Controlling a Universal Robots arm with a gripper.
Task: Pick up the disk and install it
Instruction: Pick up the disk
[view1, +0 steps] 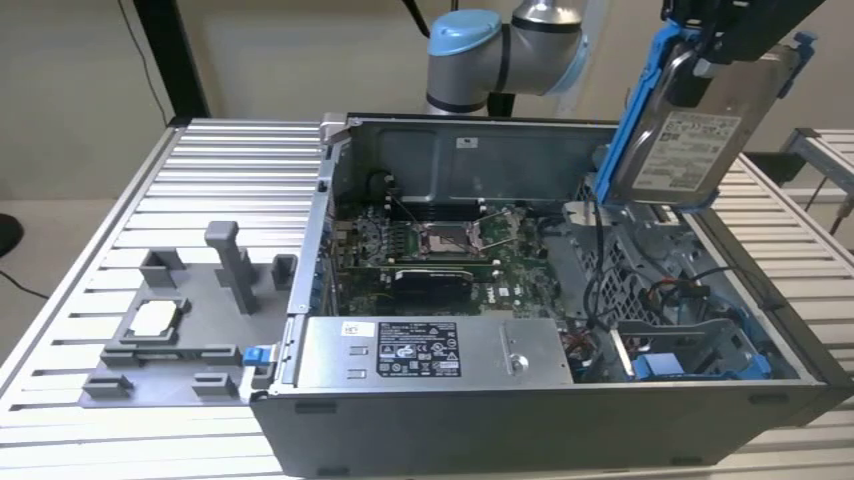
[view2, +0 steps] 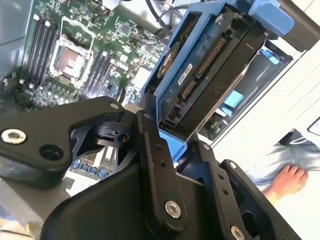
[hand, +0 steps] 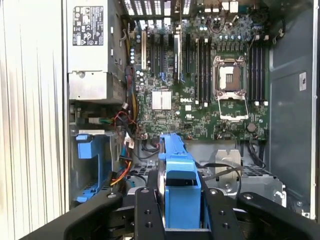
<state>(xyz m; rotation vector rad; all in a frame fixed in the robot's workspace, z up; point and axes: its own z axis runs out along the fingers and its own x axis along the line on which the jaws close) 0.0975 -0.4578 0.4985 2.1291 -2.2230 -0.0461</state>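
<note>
The two black fingers (hand: 147, 210) are clamped on the edges of the disk (hand: 179, 175), one on each side of its blue bracket, so the gripper (hand: 180, 210) has a firm hold with nothing else between its jaws; in the second wrist view the fingers (view2: 155, 160) pinch the bracket's end and the disk (view2: 210, 75) juts away from them, connector edge and dark blue circuit board exposed. Judging by this, the pick-up is done and the carry toward installing is in hand: in the exterior view the disk (view1: 681, 140) hangs in the air above the exterior view's right part of the open computer case (view1: 534, 420), touching none of it. It stands nearly upright and slightly tilted, a flat silver-metal slab with a white barcoded label facing the camera, framed by a blue plastic rail. Below it lie the motherboard (hand: 200, 100) and, towards the case's front, a metal cage with blue fittings (view1: 674, 365), which is probably the bay. Seating it there would, I judge, call for turning the disk to match the slot, keeping clear of the loose cables (hand: 122, 125), and a straight, gentle push. The grey tray (view1: 174, 350) sits right beside the case on the slatted table (view1: 214, 170)
</note>
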